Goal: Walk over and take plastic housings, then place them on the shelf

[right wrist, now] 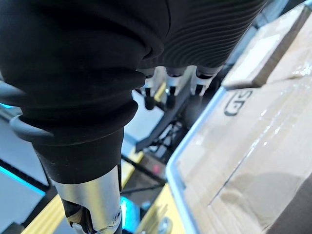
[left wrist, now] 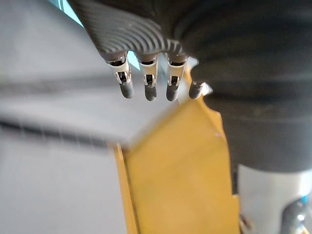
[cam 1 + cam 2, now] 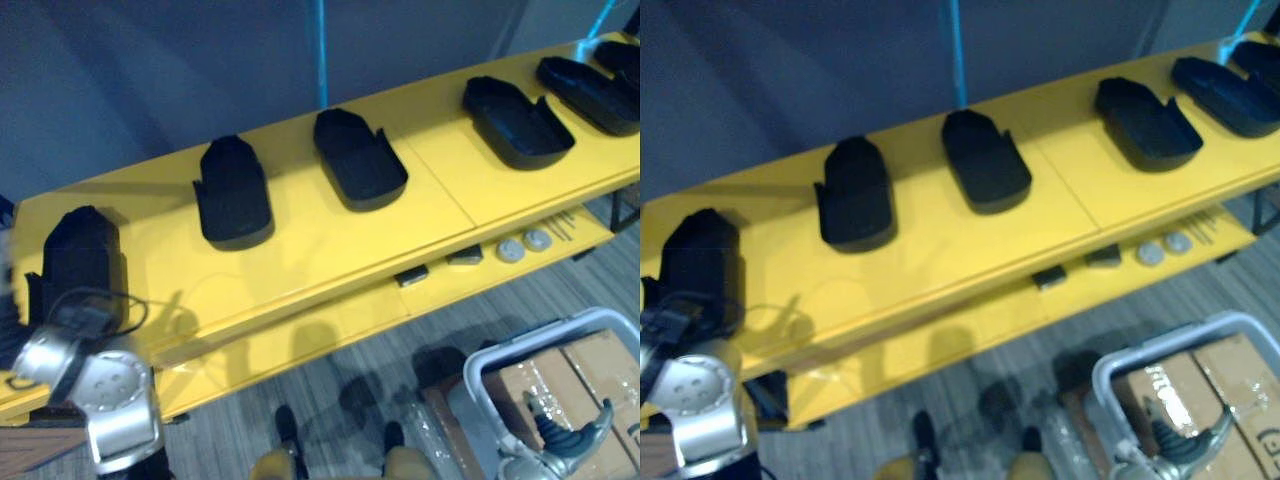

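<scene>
Yellow shelf (image 3: 330, 250) top holds a row of black plastic housings (image 3: 358, 160). Endmost housing (image 3: 82, 255) sits at shelf's left end by left hand (image 2: 148, 85), fingers straight, released. Right hand (image 3: 565, 438) over bin of boxes, slack, empty. Housings probably light, stiff, slick: grip side walls.

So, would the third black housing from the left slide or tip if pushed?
Probably slide: the housing sits low and wide on the smooth shelf. Being a hollow open shell, it is likely light yet fairly stiff.
</scene>
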You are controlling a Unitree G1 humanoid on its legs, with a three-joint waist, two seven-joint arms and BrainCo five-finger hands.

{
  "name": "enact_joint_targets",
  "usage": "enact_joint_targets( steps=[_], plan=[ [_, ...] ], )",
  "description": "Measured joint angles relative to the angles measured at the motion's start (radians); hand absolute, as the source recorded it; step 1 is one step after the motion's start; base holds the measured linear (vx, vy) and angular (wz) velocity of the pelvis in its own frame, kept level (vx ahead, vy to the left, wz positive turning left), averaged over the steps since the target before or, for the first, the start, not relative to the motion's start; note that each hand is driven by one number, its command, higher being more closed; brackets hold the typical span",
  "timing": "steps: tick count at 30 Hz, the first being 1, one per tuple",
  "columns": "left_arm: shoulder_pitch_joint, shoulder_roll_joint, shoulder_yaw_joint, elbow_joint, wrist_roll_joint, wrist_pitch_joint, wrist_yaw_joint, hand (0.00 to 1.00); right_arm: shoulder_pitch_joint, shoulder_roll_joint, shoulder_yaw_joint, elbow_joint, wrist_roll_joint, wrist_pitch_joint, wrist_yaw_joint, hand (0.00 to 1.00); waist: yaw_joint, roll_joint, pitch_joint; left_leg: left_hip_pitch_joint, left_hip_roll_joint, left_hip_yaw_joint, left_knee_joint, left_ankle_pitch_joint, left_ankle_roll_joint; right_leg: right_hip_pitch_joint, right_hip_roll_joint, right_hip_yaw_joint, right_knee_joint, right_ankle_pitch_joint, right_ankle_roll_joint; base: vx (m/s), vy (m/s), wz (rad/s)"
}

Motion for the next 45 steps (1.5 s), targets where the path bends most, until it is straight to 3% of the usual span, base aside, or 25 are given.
enact_joint_targets(
  steps=[4,13,16,21,29,42,45],
  plan=[
    [0.08,-0.08,0.002,0.037,-0.115,-0.002,0.098,0.0,0.01,0.008,0.023,0.007,-0.001,0.003,0.001,0.0,0.017,-0.018,-0.013,0.0,0.001,-0.011,0.0,0.001,-0.003,0.01,0.003,-0.016,-0.004,-0.002,-0.003,-0.01,-0.009,0.12],
    [0.078,-0.086,0.046,0.227,-0.118,-0.001,0.165,0.0,0.011,-0.003,0.075,0.126,0.0,0.041,0.001,0.0,0.016,-0.034,-0.023,0.0,0.002,-0.026,0.0,0.001,-0.002,0.016,0.005,-0.028,-0.008,-0.006,-0.002,-0.01,0.0,0.04],
    [0.06,-0.038,0.052,0.332,-0.187,-0.002,0.149,0.0,0.01,-0.018,0.075,0.196,0.001,0.064,0.004,0.0,0.019,-0.043,-0.029,0.0,0.002,-0.025,0.0,0.0,-0.001,0.017,0.006,-0.027,-0.01,-0.005,-0.002,0.0,0.0,0.0],
    [0.039,0.008,0.06,0.431,-0.237,-0.002,0.047,0.0,0.011,-0.022,0.073,0.265,0.0,0.069,0.03,0.0,0.021,-0.066,-0.043,0.006,0.003,-0.007,0.0,-0.002,-0.002,0.019,0.005,-0.011,-0.007,-0.004,-0.004,0.02,0.001,-0.07],
    [-0.001,0.026,0.06,0.585,-0.271,0.043,-0.062,0.0,-0.003,-0.026,0.068,0.273,-0.001,0.086,0.071,0.0,0.026,-0.062,-0.04,0.036,0.003,0.003,0.0,-0.017,-0.001,0.032,0.004,-0.002,0.0,-0.032,-0.008,0.01,0.0,-0.04],
    [-0.077,0.038,0.024,0.698,-0.342,0.064,-0.101,0.0,-0.037,-0.026,0.048,0.282,-0.001,0.089,0.103,0.0,0.027,-0.069,-0.031,0.042,-0.007,0.012,0.0,-0.039,-0.012,0.039,-0.002,0.021,0.001,-0.039,-0.016,0.07,-0.007,-0.01],
    [-0.114,0.05,0.018,0.711,-0.348,0.066,-0.098,0.0,-0.063,-0.028,0.034,0.282,-0.001,0.089,0.109,0.0,0.025,-0.073,0.003,0.061,-0.002,0.024,0.0,-0.047,-0.015,0.051,0.001,0.03,0.0,-0.043,-0.023,0.04,-0.022,-0.11]
  ],
)
